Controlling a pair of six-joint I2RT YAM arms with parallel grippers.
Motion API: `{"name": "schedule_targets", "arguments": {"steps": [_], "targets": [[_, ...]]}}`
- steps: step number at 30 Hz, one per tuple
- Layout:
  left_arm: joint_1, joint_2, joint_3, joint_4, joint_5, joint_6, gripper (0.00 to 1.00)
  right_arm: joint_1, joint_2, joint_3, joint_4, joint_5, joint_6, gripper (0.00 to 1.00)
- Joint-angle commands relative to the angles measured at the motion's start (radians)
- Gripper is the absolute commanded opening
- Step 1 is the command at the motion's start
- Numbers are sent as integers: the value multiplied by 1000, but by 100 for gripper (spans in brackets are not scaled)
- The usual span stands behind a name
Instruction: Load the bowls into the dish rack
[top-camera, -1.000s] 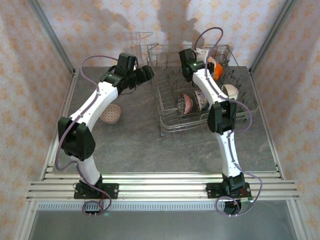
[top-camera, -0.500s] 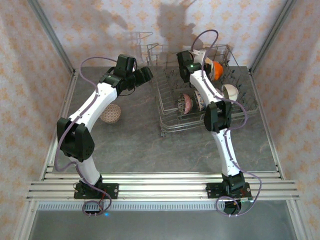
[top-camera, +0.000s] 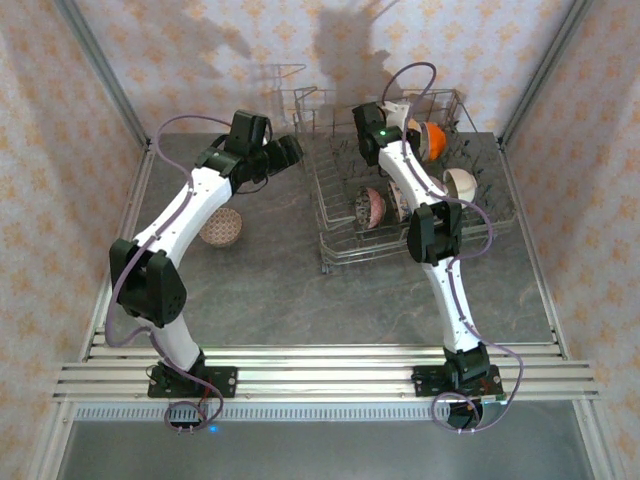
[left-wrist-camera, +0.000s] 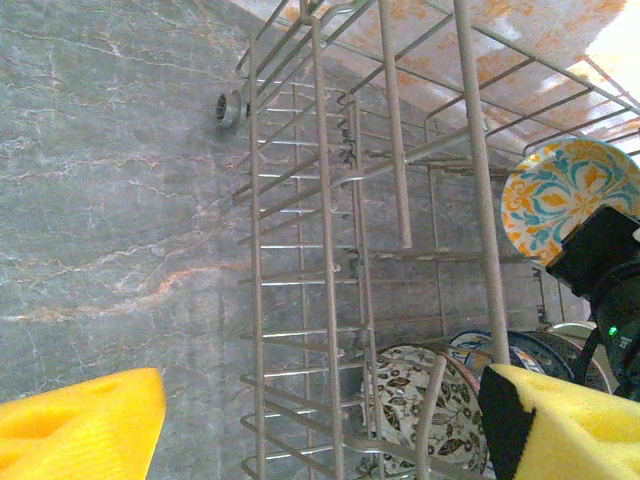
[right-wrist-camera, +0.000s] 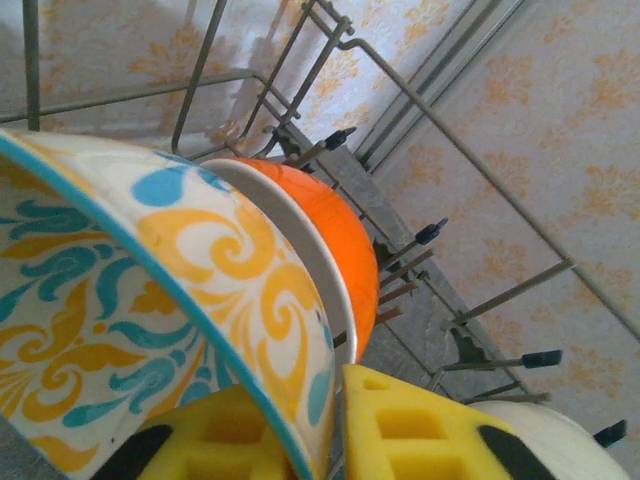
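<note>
Leaning just beside the orange bowl (right-wrist-camera: 335, 235) at the far end of the dish rack (top-camera: 335, 252), the patterned bowl (right-wrist-camera: 120, 300) is pinched narrowly by its rim in the right gripper (right-wrist-camera: 310, 440) and could be toppled onto that neighbour if released before it is seated between tines, while the left gripper (left-wrist-camera: 320, 430) is held wide and empty.

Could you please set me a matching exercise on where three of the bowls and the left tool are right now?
Things: 1 brownish speckled bowl; 2 orange bowl; 3 yellow-and-blue bowl; 4 left tool.
Places: A on edge in the dish rack, beside the yellow-and-blue bowl; B open, beside the rack; C on the table, left of the rack; D rim between the pads of the right tool.
Pairs: 1-C, 2-A, 3-D, 4-B.
</note>
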Motion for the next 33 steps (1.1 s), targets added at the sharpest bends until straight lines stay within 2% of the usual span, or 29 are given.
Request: {"name": "schedule_targets", "arguments": {"steps": [1, 11, 19, 24, 28, 33], "targets": [[6, -48, -18, -21, -34, -17, 82, 5, 6, 36, -48, -23, 16, 24], [-5, -87, -64, -36, -68, -28, 82, 5, -23, 44, -97, -150, 16, 40], [-5, -124, -97, -75, -113, -21, 82, 6, -68, 40, -108, -238, -14, 62], [-1, -152, -87, -182, -213, 31, 83, 6, -112, 41, -116, -216, -31, 74], [25, -182, -107, -283, -292, 47, 85, 4, -171, 23, -127, -211, -45, 78], [85, -210, -191, -329, -309, 27, 85, 4, -246, -24, -147, -228, -43, 80]]}}
